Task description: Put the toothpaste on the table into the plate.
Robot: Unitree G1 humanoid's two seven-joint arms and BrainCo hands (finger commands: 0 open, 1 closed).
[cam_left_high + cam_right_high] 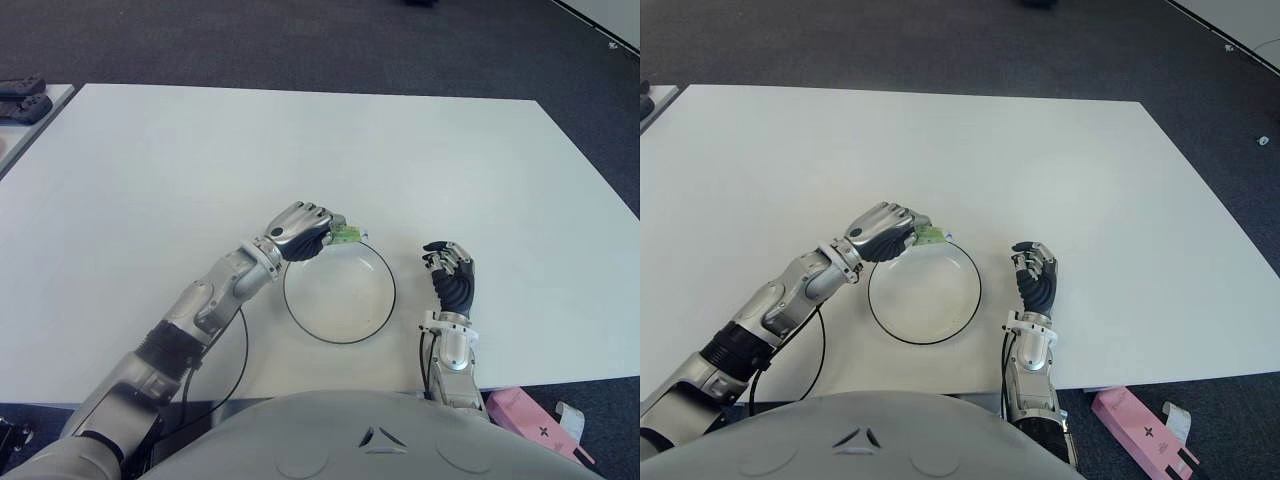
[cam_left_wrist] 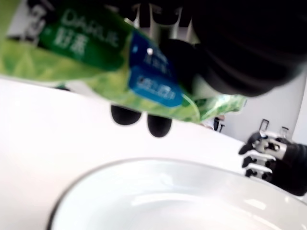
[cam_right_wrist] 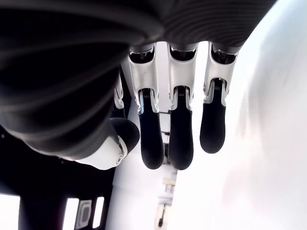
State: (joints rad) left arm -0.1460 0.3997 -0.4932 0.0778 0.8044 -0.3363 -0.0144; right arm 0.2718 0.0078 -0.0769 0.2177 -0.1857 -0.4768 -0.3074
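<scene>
A green toothpaste tube [image 1: 346, 235] with blue labels [image 2: 144, 81] is gripped in my left hand [image 1: 303, 231], whose fingers are curled around it. The hand hangs over the far left rim of a white plate [image 1: 340, 325] with a dark edge, and the tube's tip pokes out over that rim. In the left wrist view the tube hovers just above the plate's rim [image 2: 86, 179]. My right hand [image 1: 452, 275] shows to the right of the plate, its fingers [image 3: 182, 129] loosely bent with nothing in them.
The white table [image 1: 300, 150] stretches far beyond the plate. A black cable [image 1: 238, 360] loops near the front edge on the left. Dark objects [image 1: 22, 100] sit on a side table at far left. A pink box [image 1: 530, 420] lies on the floor at lower right.
</scene>
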